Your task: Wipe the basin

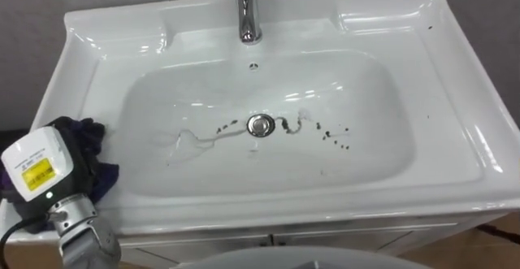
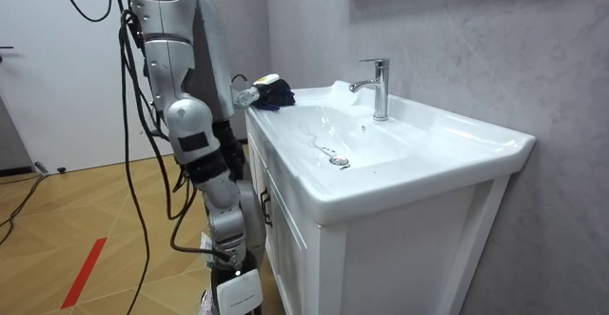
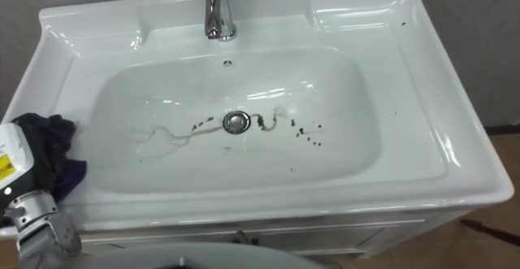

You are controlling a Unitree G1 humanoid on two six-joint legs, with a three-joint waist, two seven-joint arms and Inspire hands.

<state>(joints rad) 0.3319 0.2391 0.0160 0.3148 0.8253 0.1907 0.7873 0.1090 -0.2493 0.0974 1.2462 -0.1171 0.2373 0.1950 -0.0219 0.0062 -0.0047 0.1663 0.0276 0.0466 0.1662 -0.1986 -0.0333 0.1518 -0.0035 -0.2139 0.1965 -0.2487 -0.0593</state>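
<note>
basin [image 1: 455, 98]: white, set on a cabinet, robot standing at its front
faucet [image 1: 248, 13]: at the back rim, centre
dark marks [image 1: 333, 137]: in the bowl, either side of the drain [image 1: 260, 125]
cloth [image 1: 89, 131]: dark, bunched on the basin's left rim
left hand [image 1: 67, 151]: on the cloth; cannot tell whether its fingers grip
right hand [image 2: 233, 282]: hangs low beside the cabinet; fingers unreadable

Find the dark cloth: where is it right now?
The dark cloth lies bunched on the left rim of the basin, at the eye views' left edge, against the robot's left hand and well left of the drain.
</note>
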